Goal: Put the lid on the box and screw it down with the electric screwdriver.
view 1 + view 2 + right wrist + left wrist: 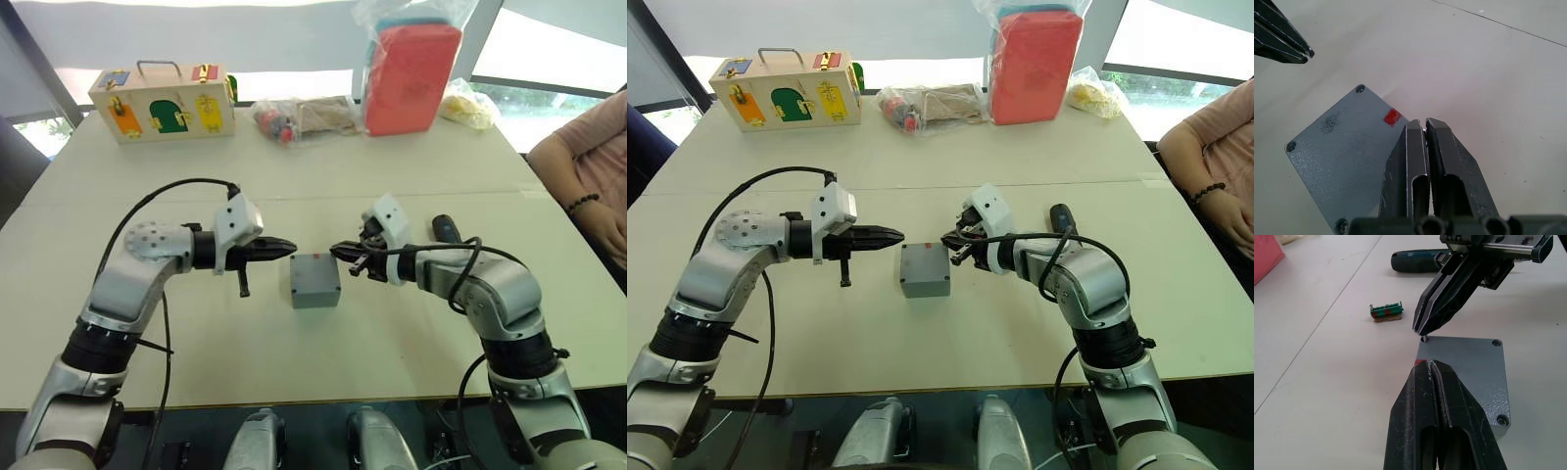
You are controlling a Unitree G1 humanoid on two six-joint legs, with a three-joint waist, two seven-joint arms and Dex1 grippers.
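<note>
Lid is sitting on the box, flat face up, screw heads visible in three of its corners in the wrist views. The pair rests on the worktop between the two sets of jaws.

Left gripper: jaws pressed together, nothing between them, tip hanging just off the lid's near-left corner; a small red patch marks the lid's far edge, toward the right.

Right gripper: jaws narrowed to a slit, pinching a small screw at their tips. The screw stands upright at the lid's corner, touching or almost touching it; can't tell if it's in the hole. The two tips face each other across the lid, near but apart.

Electric screwdriver lies flat on the worktop beyond the right jaws, behind the right wrist, untouched. A small green and red strip lies on the worktop past the lid, between the jaws and the screwdriver.

Far edge of the worktop: wooden latch box, clear bag of bits, red pack in plastic wrap. A person's arm rests at the right edge.
</note>
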